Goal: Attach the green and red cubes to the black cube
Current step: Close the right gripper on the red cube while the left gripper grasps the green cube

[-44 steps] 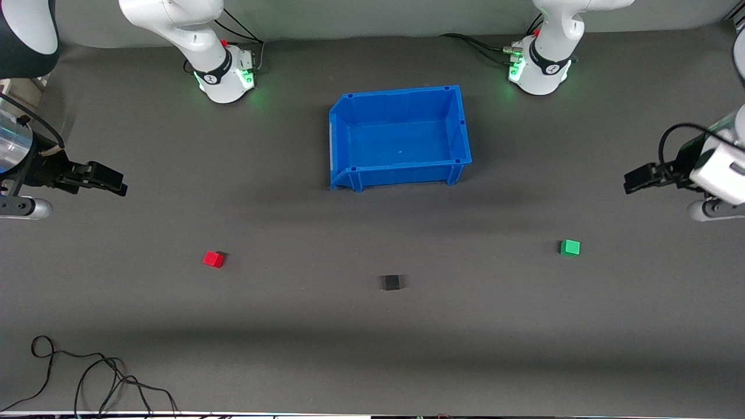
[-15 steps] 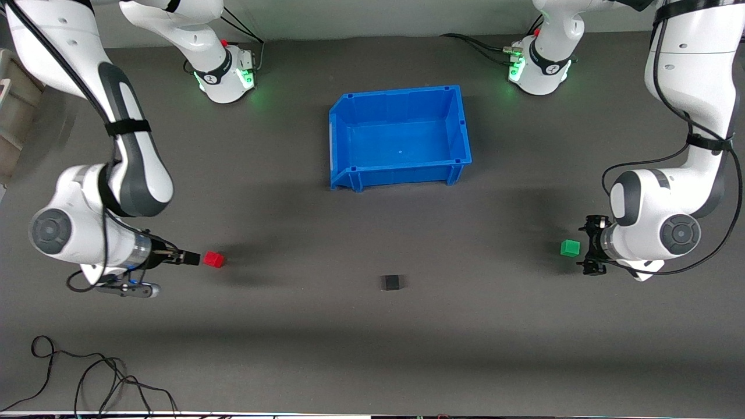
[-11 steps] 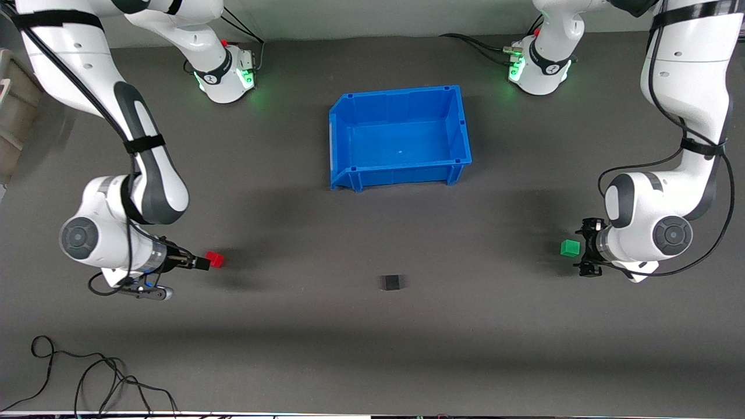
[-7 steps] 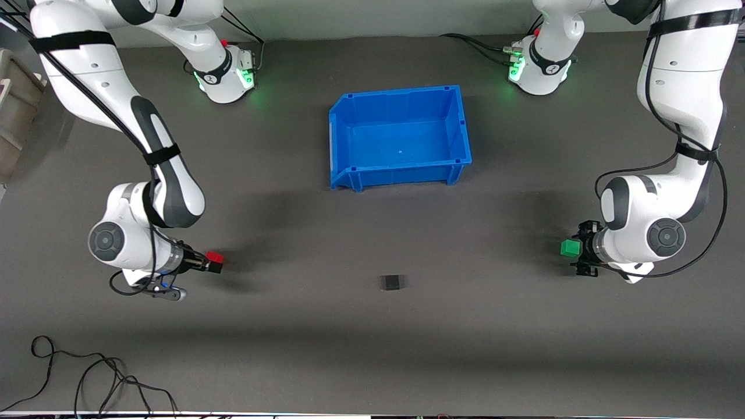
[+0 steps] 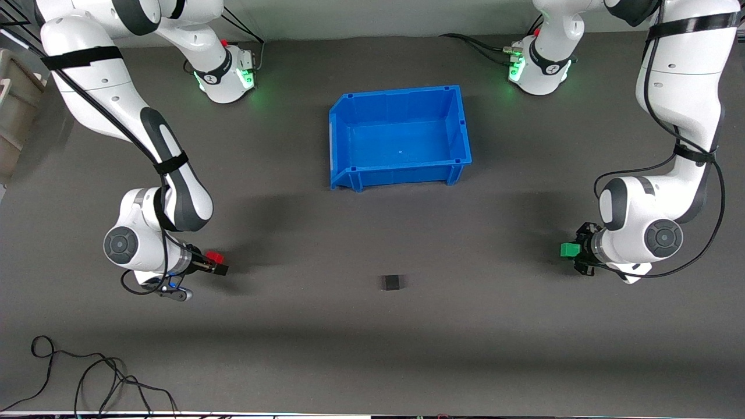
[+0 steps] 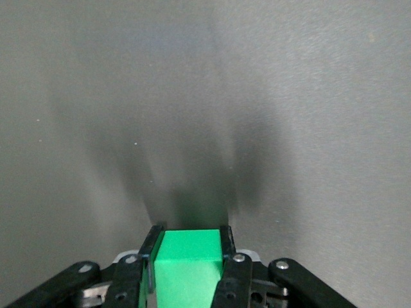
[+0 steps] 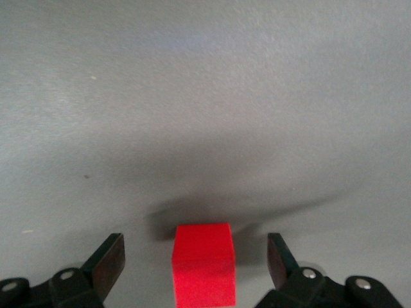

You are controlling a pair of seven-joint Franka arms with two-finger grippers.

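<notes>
The green cube (image 5: 568, 250) sits on the grey mat toward the left arm's end of the table. My left gripper (image 5: 573, 252) is low at the mat and shut on it; in the left wrist view both fingers press the green cube (image 6: 188, 256) at the gripper (image 6: 189, 235). The red cube (image 5: 216, 256) sits toward the right arm's end. My right gripper (image 5: 217, 263) is open around it; in the right wrist view the red cube (image 7: 203, 263) stands between the fingers of the gripper (image 7: 196, 249) with gaps on both sides. The black cube (image 5: 391, 283) lies alone between them, nearer the front camera.
A blue bin (image 5: 401, 171) stands empty mid-table, farther from the front camera than the cubes. A black cable (image 5: 87, 378) lies coiled on the mat at the near edge, toward the right arm's end.
Both arms came in from the table's ends and dropped to the mat. The left gripper closed in on the green cube. The right gripper slid around the red cube.
</notes>
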